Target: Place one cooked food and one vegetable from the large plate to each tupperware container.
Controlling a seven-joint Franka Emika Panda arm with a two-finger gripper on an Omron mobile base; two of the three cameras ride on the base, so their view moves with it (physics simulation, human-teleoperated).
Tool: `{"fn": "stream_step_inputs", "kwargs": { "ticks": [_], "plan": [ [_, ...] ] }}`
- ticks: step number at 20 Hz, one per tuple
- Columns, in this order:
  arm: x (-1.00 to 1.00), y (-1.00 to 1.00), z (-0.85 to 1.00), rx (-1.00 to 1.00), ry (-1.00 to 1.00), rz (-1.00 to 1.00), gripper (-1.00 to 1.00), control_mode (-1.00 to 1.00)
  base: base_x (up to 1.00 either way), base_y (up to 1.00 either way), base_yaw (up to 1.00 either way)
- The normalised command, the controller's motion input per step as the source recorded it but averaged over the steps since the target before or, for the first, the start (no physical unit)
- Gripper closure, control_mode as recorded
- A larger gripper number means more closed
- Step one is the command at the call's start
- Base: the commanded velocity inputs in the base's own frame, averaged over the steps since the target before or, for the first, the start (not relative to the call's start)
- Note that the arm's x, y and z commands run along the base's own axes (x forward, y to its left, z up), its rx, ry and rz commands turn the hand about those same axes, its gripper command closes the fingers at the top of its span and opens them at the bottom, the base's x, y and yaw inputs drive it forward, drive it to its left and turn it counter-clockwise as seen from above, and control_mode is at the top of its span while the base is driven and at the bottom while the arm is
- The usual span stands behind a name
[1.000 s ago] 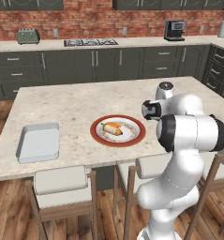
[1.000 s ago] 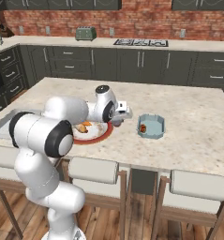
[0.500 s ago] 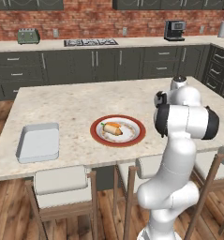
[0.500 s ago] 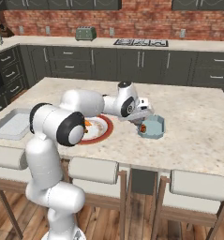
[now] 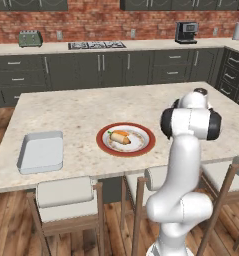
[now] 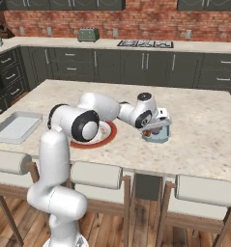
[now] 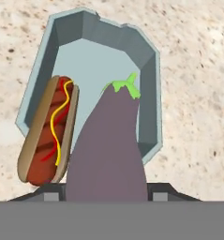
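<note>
My gripper (image 7: 104,194) is shut on a purple eggplant (image 7: 108,150) with a green top, held just above a small grey-blue tupperware container (image 7: 146,61). A hot dog (image 7: 48,133) lies inside that container along its left wall. From the right base, the gripper (image 6: 154,127) hovers over the same container (image 6: 160,136), to the right of the large plate (image 6: 109,136). The red-rimmed large plate (image 5: 141,150) carries a carrot (image 5: 119,133) and a pale wrap-like roll (image 5: 123,140). Another tupperware container (image 5: 40,151) sits near the island's left end.
Padded stools (image 5: 66,192) line the island's front edge. My own arm (image 5: 188,125) stands right of the plate and hides the small container from the left base. The far counter holds a toaster (image 5: 30,38) and a coffee machine (image 5: 186,32).
The arm has swung from above the plate to the right and now holds the eggplant over the small container. The grip has stayed the same.
</note>
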Motion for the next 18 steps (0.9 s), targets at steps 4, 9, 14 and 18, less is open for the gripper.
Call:
{"fn": "stream_step_inputs", "kwargs": {
  "ticks": [4, 9, 14, 18],
  "plan": [
    [0.62, -0.12, -0.33, 0.0, 0.03, 0.01, 1.0, -1.0, 0.0, 0.0, 0.0],
    [0.62, -0.12, -0.35, 0.0, 0.01, 0.03, 1.0, -1.0, 0.0, 0.0, 0.0],
    [0.0, 0.31, -0.76, -0.01, -0.06, 0.0, -1.0, -1.0, 0.0, 0.0, 0.0],
    [-0.1, 0.16, -0.36, 0.0, -0.05, 0.0, -1.0, -1.0, 0.0, 0.0, 0.0]
  ]
}}
